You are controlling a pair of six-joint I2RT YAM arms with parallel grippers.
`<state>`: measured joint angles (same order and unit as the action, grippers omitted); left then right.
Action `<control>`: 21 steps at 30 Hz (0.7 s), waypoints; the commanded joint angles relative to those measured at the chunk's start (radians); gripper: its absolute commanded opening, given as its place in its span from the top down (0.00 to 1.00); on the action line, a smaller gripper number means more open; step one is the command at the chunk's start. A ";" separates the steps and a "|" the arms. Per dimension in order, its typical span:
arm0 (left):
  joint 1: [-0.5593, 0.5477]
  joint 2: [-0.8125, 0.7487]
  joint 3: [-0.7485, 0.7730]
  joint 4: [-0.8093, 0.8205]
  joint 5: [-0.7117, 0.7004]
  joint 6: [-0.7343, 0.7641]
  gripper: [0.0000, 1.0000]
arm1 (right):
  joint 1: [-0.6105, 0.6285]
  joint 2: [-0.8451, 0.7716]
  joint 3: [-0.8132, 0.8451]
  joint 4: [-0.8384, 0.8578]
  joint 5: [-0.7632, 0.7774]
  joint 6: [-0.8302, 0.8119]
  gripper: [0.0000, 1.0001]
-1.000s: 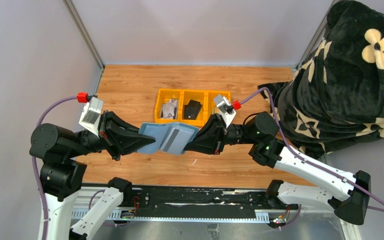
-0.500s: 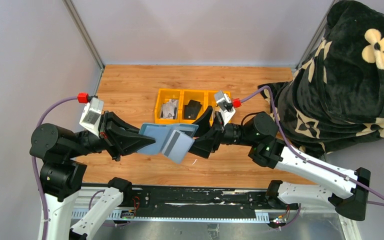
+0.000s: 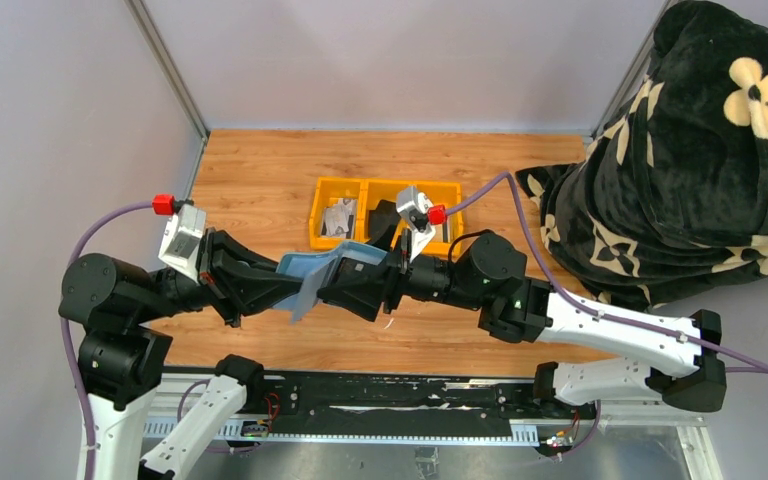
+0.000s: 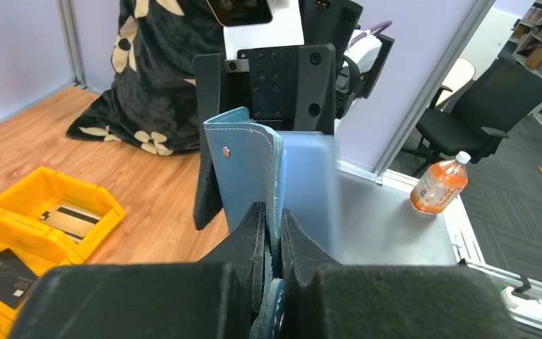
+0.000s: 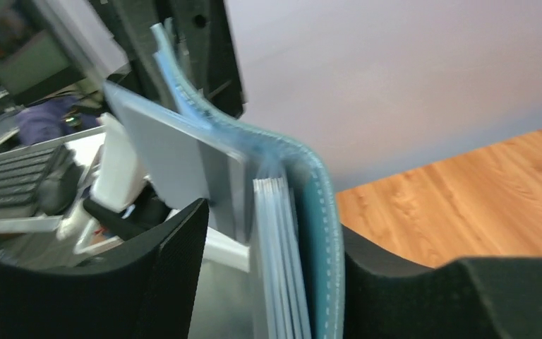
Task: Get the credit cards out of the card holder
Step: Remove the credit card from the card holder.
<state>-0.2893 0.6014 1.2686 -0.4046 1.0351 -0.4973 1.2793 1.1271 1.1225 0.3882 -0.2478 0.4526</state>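
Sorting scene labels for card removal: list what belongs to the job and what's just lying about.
Job: card holder; credit cards inside it; left gripper shut on it; right gripper open around it.
Lying about: yellow tray; black pouch; black floral blanket; orange drink bottle; office chair.

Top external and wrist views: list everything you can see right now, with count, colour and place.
card holder: one, blue-grey, held above the table between both tools
credit cards: several, pale, stacked inside the card holder
tray: one, yellow, three compartments, mid-table
pouch: one, black, middle compartment
striped card: one, white with black stripe, right compartment
pale items: count unclear, left compartment
blanket: one, black with cream flowers, right of table
bottle: one, orange, beyond the table
left tool: one, black, shut on the card holder's edge
right tool: one, black, open, straddling the cards
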 commanded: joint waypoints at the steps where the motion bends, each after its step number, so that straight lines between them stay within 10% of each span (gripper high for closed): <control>1: 0.005 -0.015 -0.023 0.038 0.026 -0.024 1.00 | 0.046 0.009 0.035 -0.057 0.289 -0.092 0.46; 6: 0.004 -0.021 -0.029 0.028 0.034 -0.018 1.00 | 0.059 0.002 0.026 -0.017 0.320 -0.119 0.61; 12: 0.006 -0.027 -0.002 -0.053 -0.097 0.071 0.44 | 0.062 -0.022 0.055 -0.119 0.324 -0.122 0.97; 21: 0.005 -0.071 -0.046 -0.063 -0.126 0.132 0.12 | 0.092 -0.020 0.171 -0.338 0.464 -0.109 1.00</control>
<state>-0.2829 0.5617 1.2472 -0.4511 0.9337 -0.4156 1.3334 1.1107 1.1984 0.1093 0.1234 0.3435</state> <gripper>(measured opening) 0.836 0.209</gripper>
